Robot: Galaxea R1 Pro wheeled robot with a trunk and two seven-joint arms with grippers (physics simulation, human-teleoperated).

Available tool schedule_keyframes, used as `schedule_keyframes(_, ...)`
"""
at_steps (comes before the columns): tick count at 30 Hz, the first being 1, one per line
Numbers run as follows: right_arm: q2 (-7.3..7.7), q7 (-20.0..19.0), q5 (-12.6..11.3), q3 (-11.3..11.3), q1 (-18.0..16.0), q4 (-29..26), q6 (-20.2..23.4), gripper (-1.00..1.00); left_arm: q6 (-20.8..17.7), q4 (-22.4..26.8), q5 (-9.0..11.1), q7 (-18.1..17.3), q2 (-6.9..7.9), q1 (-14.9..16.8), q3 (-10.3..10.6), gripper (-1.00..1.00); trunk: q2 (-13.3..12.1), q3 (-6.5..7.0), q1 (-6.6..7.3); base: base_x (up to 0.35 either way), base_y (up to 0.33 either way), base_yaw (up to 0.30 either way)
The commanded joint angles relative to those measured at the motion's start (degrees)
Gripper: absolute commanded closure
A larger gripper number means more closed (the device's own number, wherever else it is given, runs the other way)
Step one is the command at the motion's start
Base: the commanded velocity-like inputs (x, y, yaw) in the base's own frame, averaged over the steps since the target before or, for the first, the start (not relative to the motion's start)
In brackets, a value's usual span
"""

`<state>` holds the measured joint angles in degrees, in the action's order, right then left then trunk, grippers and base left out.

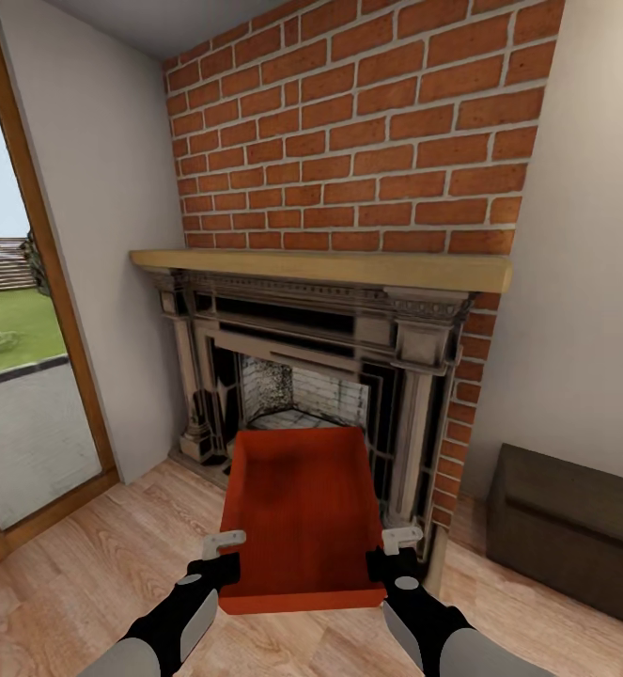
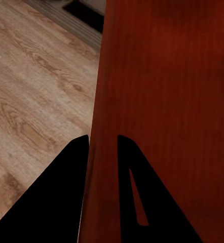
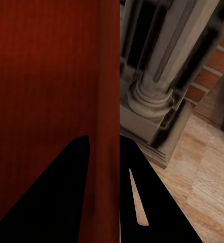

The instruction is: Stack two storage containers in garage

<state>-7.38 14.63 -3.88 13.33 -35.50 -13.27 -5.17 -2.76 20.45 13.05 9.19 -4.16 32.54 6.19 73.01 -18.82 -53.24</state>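
An orange-red storage container (image 1: 302, 512) without a lid is held level in front of me, just before the fireplace in the living room. My left gripper (image 1: 225, 553) is shut on its left wall; in the left wrist view the wall (image 2: 103, 152) runs between the two dark fingers. On the other side my right gripper (image 1: 397, 551) is shut on the right wall, which the right wrist view shows as a thin red edge (image 3: 106, 152) pinched between the fingers. The garage is out of view.
A red-brick chimney with a dark ornate fireplace (image 1: 320, 376) and wooden mantel stands straight ahead. A tall window with a wood frame (image 1: 57, 310) is at the left. A dark low cabinet (image 1: 574, 527) sits at the right. Light wood-plank floor (image 1: 85, 574) lies below.
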Motion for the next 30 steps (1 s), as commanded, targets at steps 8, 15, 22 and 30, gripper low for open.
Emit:
schedule_keyframes(8, 0.00, 0.6, 0.6, -1.0, -0.1, -0.2, -0.4, 1.00, -0.3, -0.1, 0.7, 0.7, 0.03, 0.0, 0.2, 1.00, 0.0, -0.06, 0.00, 0.000, 0.000, 0.000)
schedule_keyframes(15, 0.00, 0.6, 0.6, -1.1, -0.1, -0.2, -0.4, 1.00, -0.3, -0.1, 0.7, 0.7, 0.03, 0.0, 0.2, 1.00, 0.0, 0.05, 0.00, 0.000, 0.000, -0.157)
schedule_keyframes(22, 0.00, 0.6, 0.6, -1.1, -0.1, -0.2, -0.4, 1.00, -0.3, 0.0, 0.6, 0.7, -0.01, 0.0, 0.3, 1.00, 0.0, 0.24, 0.00, 0.000, 0.000, -0.265)
schedule_keyframes(30, 0.00, 0.6, 0.6, -1.1, -0.1, -0.2, -0.4, 1.00, -0.3, 0.0, 0.5, 0.8, -0.08, 0.0, 0.5, 1.00, 0.0, 0.47, 0.00, 0.000, 0.000, -0.270)
